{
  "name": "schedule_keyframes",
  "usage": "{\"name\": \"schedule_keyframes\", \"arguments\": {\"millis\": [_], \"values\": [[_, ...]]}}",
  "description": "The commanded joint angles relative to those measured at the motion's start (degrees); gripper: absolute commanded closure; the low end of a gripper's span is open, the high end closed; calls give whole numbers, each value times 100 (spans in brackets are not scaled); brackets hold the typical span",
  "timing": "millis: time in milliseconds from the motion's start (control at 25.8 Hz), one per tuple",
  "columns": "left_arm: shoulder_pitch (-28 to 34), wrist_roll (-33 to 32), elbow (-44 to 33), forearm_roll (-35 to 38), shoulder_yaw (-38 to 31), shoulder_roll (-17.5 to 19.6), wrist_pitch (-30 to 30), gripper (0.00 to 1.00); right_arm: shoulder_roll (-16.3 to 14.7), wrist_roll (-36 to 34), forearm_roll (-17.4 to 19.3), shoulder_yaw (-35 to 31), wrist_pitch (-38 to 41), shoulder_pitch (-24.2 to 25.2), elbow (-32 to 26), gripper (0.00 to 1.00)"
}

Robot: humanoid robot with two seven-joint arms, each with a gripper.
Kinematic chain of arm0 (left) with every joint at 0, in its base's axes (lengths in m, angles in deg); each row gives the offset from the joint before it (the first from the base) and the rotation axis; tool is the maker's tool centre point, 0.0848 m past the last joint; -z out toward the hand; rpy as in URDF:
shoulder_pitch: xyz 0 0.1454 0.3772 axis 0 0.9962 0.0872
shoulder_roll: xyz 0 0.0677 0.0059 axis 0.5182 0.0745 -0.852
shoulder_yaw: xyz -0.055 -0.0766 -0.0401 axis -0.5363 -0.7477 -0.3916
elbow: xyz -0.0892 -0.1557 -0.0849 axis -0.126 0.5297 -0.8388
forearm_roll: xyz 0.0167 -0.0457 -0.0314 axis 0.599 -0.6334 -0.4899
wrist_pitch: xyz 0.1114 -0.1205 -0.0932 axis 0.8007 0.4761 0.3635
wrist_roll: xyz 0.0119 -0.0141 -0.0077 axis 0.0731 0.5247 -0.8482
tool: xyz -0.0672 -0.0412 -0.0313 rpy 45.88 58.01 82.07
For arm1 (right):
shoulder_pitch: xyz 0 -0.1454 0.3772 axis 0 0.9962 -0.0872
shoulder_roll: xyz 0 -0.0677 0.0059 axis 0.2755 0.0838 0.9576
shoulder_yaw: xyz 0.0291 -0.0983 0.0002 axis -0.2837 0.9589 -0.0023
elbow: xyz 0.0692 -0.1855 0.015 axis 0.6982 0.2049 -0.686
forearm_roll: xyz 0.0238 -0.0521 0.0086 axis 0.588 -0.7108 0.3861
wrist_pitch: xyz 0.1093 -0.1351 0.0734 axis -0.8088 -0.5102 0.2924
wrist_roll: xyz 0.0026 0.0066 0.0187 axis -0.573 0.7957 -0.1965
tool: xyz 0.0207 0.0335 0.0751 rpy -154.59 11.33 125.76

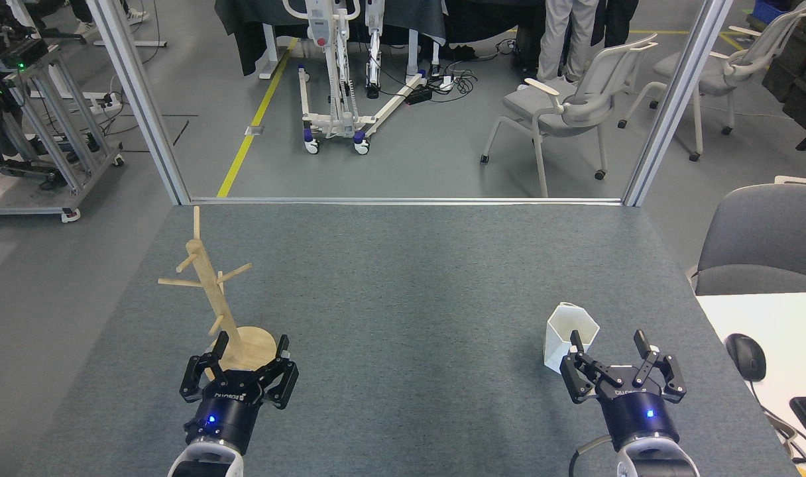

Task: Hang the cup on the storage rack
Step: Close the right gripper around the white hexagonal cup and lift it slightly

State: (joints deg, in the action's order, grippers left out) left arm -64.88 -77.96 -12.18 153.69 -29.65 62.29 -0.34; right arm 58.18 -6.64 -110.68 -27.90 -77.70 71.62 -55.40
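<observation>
Head view: cup (570,334) standing upright on the grey table (403,278), near right, nothing holding it. Right gripper (612,351) sits just beside it, fingers spread. Over on the near left, the left gripper (250,349) is spread in front of the wooden rack (211,285) base.

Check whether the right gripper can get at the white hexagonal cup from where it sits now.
Probably yes. The right gripper is open just beside the white hexagonal cup, which stands upright on the grey table. Its left finger already overlaps the cup's near side, and nothing lies between them.
</observation>
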Motion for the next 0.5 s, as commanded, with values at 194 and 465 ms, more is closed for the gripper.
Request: {"name": "schedule_keyframes", "arguments": {"millis": [194, 465], "values": [[100, 141, -215, 16, -9, 39, -116, 0, 51, -2, -1, 0, 45, 54, 17, 0], [100, 220, -206, 16, -9, 30, -142, 0, 59, -19, 8, 264, 45, -236, 896, 1]]}}
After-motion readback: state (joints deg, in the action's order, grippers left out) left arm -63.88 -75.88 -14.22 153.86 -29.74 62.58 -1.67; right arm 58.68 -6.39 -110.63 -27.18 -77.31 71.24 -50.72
